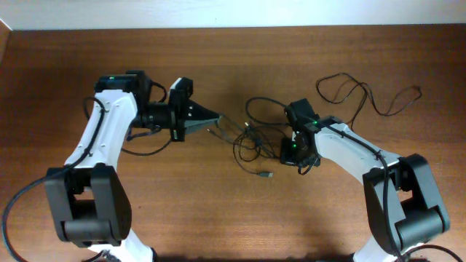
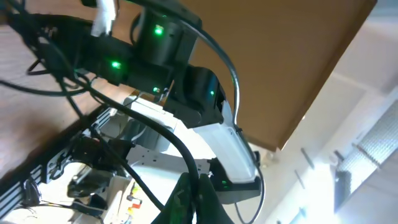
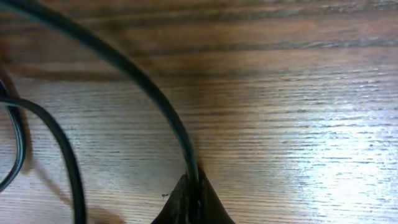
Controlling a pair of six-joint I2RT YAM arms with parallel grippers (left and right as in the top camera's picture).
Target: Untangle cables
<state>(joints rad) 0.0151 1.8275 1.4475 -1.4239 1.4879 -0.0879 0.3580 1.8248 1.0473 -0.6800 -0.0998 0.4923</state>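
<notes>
Left tool (image 1: 216, 116): tips pressed together, seemingly pinching one thin black strand, pointed toward the tangle.
Right tool (image 3: 193, 200): tips clamped on a single black strand, low over the wood grain.
Cables (image 1: 249, 140): loosely knotted on the counter (image 1: 218, 218), between the two tools; small plug end lying just nearside of the knot; more loops spread out behind the right arm.

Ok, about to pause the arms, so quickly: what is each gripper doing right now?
Left gripper: closed, pinching a thin black cable.
Right gripper: closed on a black cable.
</notes>
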